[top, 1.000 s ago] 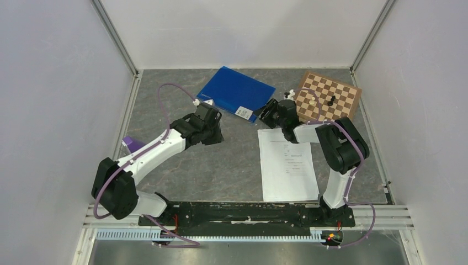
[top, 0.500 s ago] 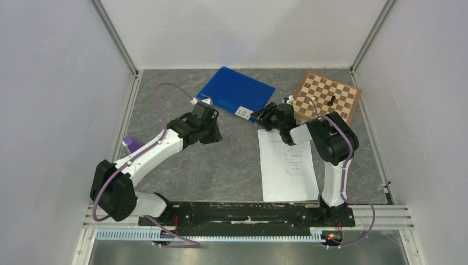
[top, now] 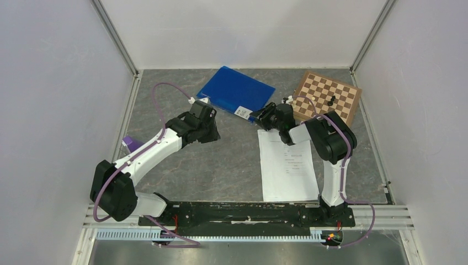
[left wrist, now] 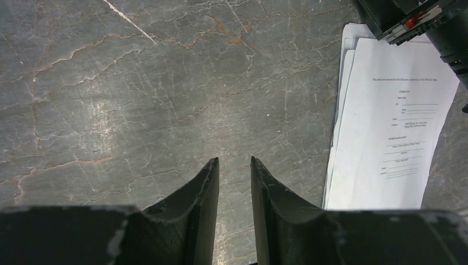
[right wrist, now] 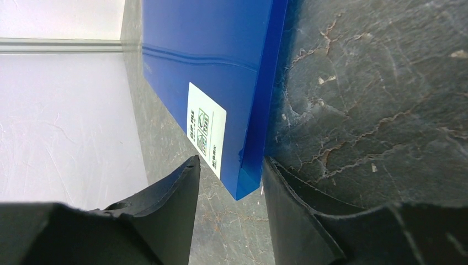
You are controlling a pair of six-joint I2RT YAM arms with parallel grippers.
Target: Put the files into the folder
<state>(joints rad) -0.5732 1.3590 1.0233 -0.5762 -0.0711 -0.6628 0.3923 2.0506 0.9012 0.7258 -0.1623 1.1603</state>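
The blue folder (top: 234,90) lies flat at the back centre, its white label (top: 243,112) at the near right corner. The files (top: 288,165), a stack of white sheets with a printed one on top, lie at the front right. They also show in the left wrist view (left wrist: 386,121). My right gripper (top: 264,118) is open at the folder's near right corner. In the right wrist view the folder's corner (right wrist: 248,176) sits between the spread fingers of the right gripper (right wrist: 230,160), unclamped. My left gripper (top: 215,134) hovers over bare table, slightly open and empty (left wrist: 234,159).
A brown chessboard (top: 331,88) with a few pieces lies at the back right, just behind my right arm. A small purple object (top: 131,144) sits by the left wall. White walls close in the table on three sides.
My right gripper has come down a little at the folder's labelled corner. My left gripper has drawn back a little to the left. Folder and sheets have not moved.
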